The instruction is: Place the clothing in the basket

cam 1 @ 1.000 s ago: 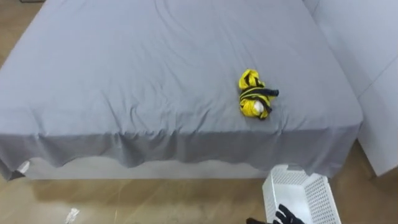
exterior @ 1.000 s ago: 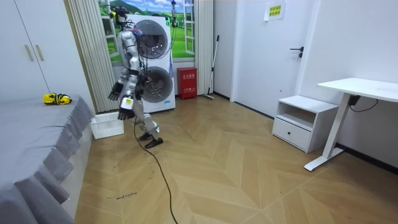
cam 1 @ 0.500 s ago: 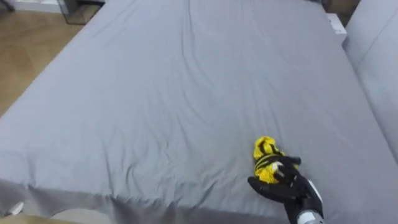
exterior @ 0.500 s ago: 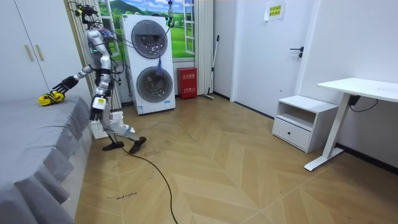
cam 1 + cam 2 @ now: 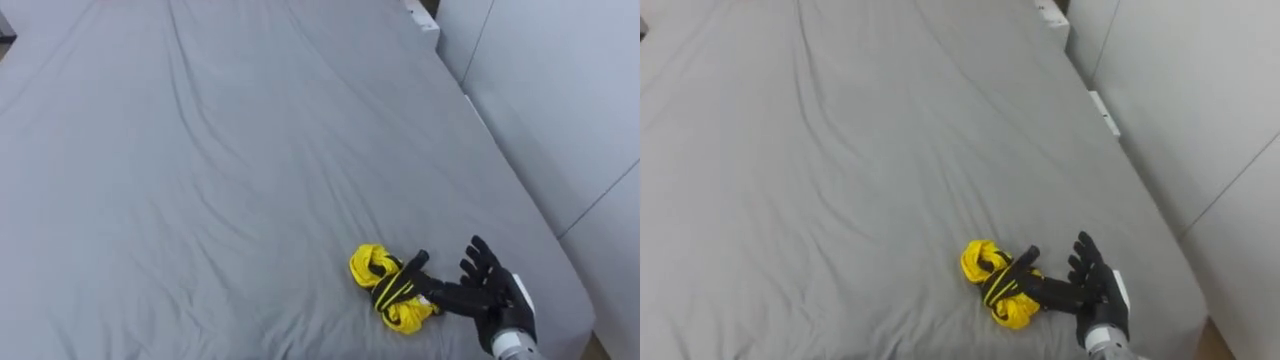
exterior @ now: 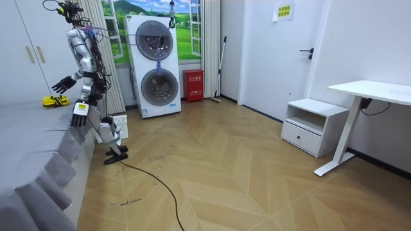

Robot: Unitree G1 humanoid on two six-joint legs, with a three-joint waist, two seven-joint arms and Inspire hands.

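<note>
A crumpled yellow and black garment point(image 5: 386, 288) lies on the grey bed point(image 5: 200, 150), near its right edge. My right hand point(image 5: 488, 296) is just right of it, open with fingers spread, the thumb reaching onto the cloth. The right eye view gives the same garment point(image 5: 996, 284) and hand point(image 5: 1092, 288). In the room view I stand at the bedside, right hand point(image 6: 62, 84) out over the garment point(image 6: 52, 101). My left hand point(image 6: 79, 116) hangs at my side, fingers relaxed. The white basket point(image 6: 119, 126) stands on the floor behind my legs.
A white wall panel point(image 5: 560, 100) runs close along the bed's right side. Stacked washing machines point(image 6: 154, 64) and a curtain point(image 6: 109, 58) stand behind me. A white desk point(image 6: 372, 90) and small cabinet point(image 6: 308, 125) are far across the wooden floor.
I have stepped closer to the bed and leaned forward, so the view has shifted. My right hand, resting over the garment before, now sits beside it with fingers spread.
</note>
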